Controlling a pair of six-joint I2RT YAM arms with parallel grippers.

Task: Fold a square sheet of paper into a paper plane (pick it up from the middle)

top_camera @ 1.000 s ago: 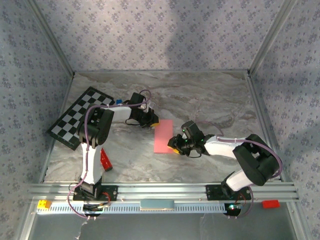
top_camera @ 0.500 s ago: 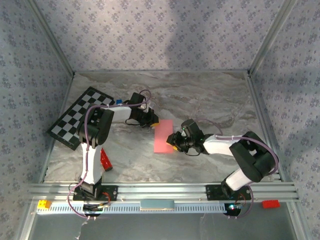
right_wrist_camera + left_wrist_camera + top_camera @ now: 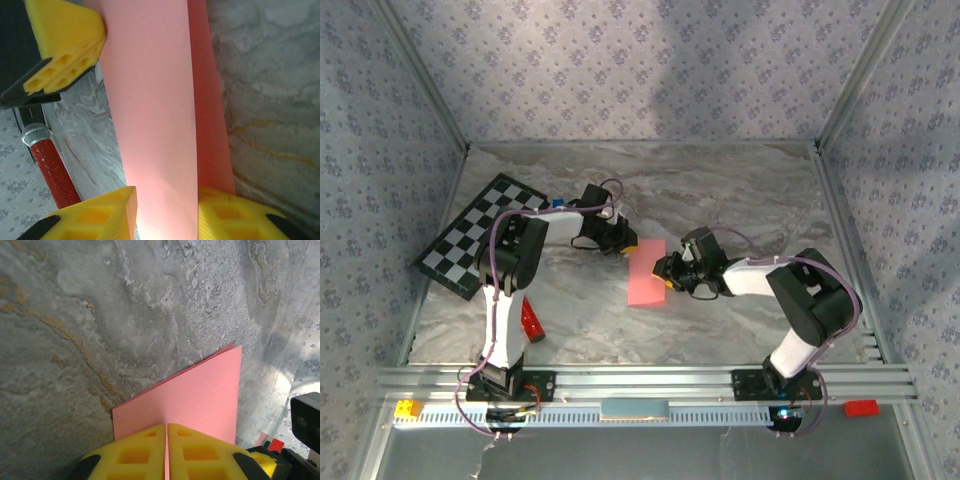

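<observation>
Sliding half-open right gripper (image 3: 665,269) toward black-and-white checkerboard (image 3: 470,236), astride flimsy salmon-pink square sheet of paper (image 3: 646,285), pinching its edge in closed left gripper (image 3: 625,246).

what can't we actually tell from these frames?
- Right wrist: whether the right gripper pinches the pink sheet; the frame's bottom edge cuts the contact off.
- Top external: the sheet's layers and creases; too small, and the grippers cover its edges.
- Left wrist: the sheet's near edge, behind the left gripper.
- Right wrist: the red glittery bar, lower end behind a finger.
</observation>
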